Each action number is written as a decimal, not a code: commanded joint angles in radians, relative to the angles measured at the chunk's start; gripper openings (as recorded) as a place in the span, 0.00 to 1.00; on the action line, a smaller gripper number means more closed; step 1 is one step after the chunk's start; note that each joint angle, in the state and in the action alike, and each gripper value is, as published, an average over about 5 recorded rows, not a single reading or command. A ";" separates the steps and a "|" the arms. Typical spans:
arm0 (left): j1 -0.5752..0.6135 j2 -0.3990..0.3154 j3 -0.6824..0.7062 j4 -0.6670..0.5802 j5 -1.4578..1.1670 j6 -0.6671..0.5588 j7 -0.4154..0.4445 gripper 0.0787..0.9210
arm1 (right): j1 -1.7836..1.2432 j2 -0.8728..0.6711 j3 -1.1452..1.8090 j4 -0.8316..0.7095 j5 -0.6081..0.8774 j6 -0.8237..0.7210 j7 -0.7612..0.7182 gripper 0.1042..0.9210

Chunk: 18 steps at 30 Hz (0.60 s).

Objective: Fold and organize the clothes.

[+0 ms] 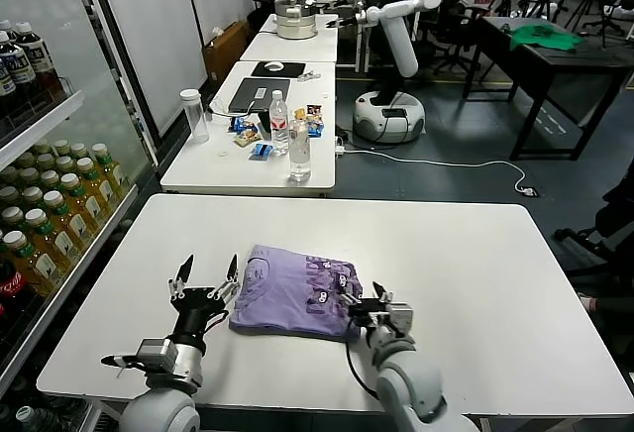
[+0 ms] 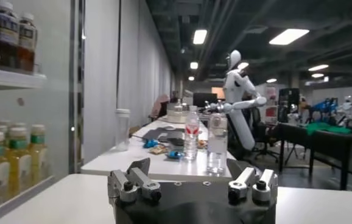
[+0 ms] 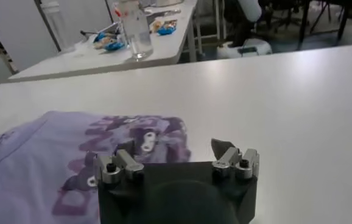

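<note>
Here, shirt: folded lavender-purple thin-fabric T-shirt (image 1: 295, 290), printed graphic showing.
Surface: white rectangular table (image 1: 475, 264).
Left gripper (image 1: 204, 284): fingers spread, empty.
Right gripper (image 1: 374, 305): parted, at shirt's edge.

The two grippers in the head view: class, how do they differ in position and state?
The left gripper stands open beside the T-shirt, clear of the fabric; the right gripper sits at the shirt's other edge, against it. The left's fingers spread wide and upward; the right's look closer together. Both hover low over the white table.

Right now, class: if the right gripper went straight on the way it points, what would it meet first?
Probably the folded purple T-shirt: the right gripper, open, sits at its near right corner, though depth is unclear.
</note>
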 commanded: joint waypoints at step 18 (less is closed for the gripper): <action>0.075 0.008 -0.040 -0.015 0.018 -0.028 -0.006 0.88 | 0.137 0.064 0.040 -0.171 0.070 0.032 0.027 0.46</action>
